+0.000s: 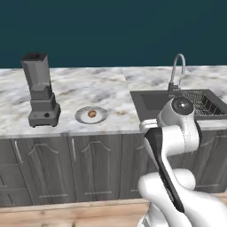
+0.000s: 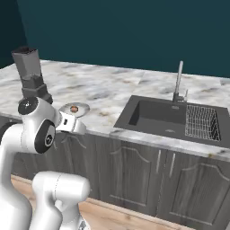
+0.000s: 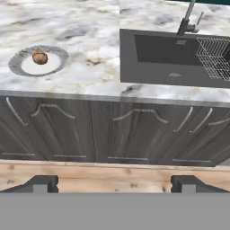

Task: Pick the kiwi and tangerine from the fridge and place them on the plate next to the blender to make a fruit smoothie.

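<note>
The tangerine (image 1: 91, 113) (image 2: 74, 108) (image 3: 40, 57), small, round and orange-brown, lies on the pale round plate (image 1: 80, 116) (image 2: 83, 107) (image 3: 50, 67). That plate rests on the marble counter just right of the dark grey blender (image 1: 41, 91) (image 2: 31, 74). My gripper (image 3: 115, 184) is open and holds nothing. It hangs back from the counter, in front of the cabinet doors, well below and to the right of the plate. Both dark fingertips (image 3: 42, 183) stand far apart. The kiwi and the fridge are out of view.
A dark sink (image 1: 153, 103) (image 2: 155, 114) (image 3: 161, 56) with a faucet (image 1: 177, 71) (image 2: 179, 81) and a wire rack (image 1: 201, 102) (image 2: 202, 122) (image 3: 215, 56) is set into the counter right of the plate. Grey cabinet doors (image 3: 112, 134) run under the counter above a wooden floor (image 3: 112, 173).
</note>
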